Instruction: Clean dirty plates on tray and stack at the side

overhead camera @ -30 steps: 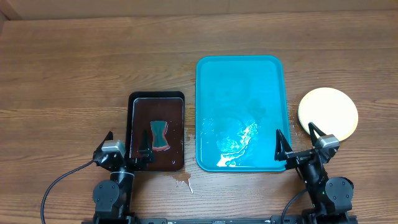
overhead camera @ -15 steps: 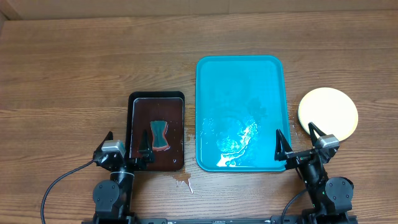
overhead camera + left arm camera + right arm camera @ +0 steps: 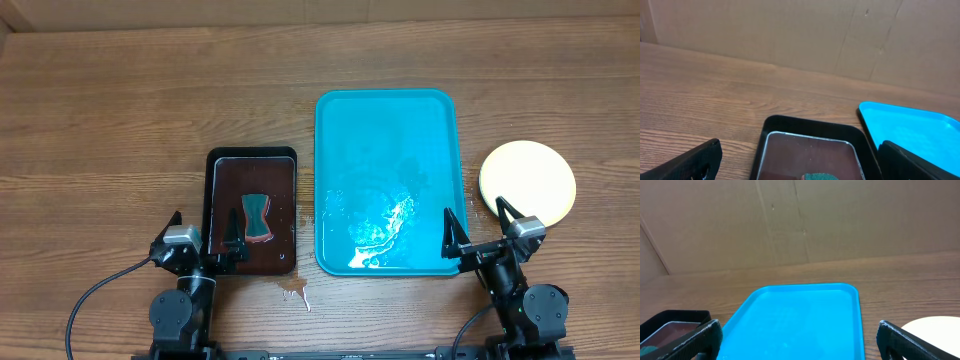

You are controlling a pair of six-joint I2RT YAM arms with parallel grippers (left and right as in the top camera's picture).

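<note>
Both arms sit at the near edge of a wooden table [image 3: 120,120], jaws spread wide and grasping nothing. The turquoise tray [image 3: 385,130] lies lengthwise in the middle of the table with no plate on it, its near half glistening with a wet film [image 3: 385,225]. The plates [image 3: 527,182] rest on the bare wood to the tray's right, near its rim but apart from it; from above they read as a single pale yellow disc with no sauce on it, so how many are stacked cannot be told. The right gripper [image 3: 473,215] hovers well above the table between the tray's near right corner and the plates, one finger over each. To the tray's left stands a smaller black tray [image 3: 250,153] filled with dark reddish-brown liquid, a teal sponge [image 3: 256,216] lying in it. The left gripper [image 3: 208,225] hangs over that tray's near left side. A small brownish spill [image 3: 293,291] marks the wood in front of the black tray. Cardboard [image 3: 840,220] backs the table.
</note>
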